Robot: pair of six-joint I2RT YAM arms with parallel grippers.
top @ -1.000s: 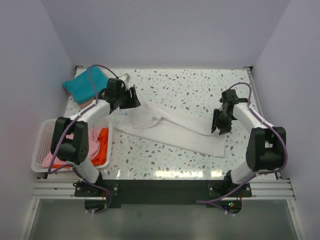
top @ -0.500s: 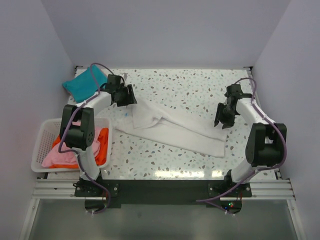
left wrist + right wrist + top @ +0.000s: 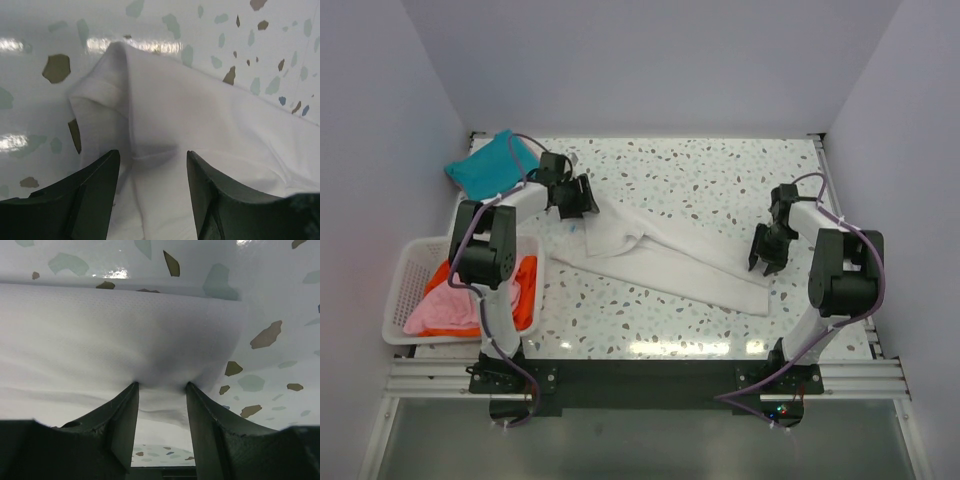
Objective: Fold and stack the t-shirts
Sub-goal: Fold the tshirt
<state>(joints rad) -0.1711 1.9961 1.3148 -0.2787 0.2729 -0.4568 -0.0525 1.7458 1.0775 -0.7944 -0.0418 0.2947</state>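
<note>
A white t-shirt (image 3: 670, 260) lies crumpled in a long band across the table, from upper left to lower right. My left gripper (image 3: 585, 200) is at its upper-left end. In the left wrist view it (image 3: 152, 155) stands open, low over the white cloth (image 3: 200, 115), with a folded sleeve edge just ahead. My right gripper (image 3: 762, 262) is at the shirt's right end. It (image 3: 161, 385) is open, both fingertips (image 3: 134, 386) pressed against the white cloth (image 3: 100, 330), which sags between them. A folded teal t-shirt (image 3: 480, 170) lies at the back left.
A white lattice basket (image 3: 395, 300) stands at the front left beside the left arm, holding a pink t-shirt (image 3: 445, 310) and an orange one (image 3: 527, 290). Side walls close in the speckled table (image 3: 720, 180) on the left, back and right.
The left arm has folded back while its gripper stayed at the shirt's upper-left end. The right gripper has come slightly nearer, onto the shirt's right end. Both stay open.
</note>
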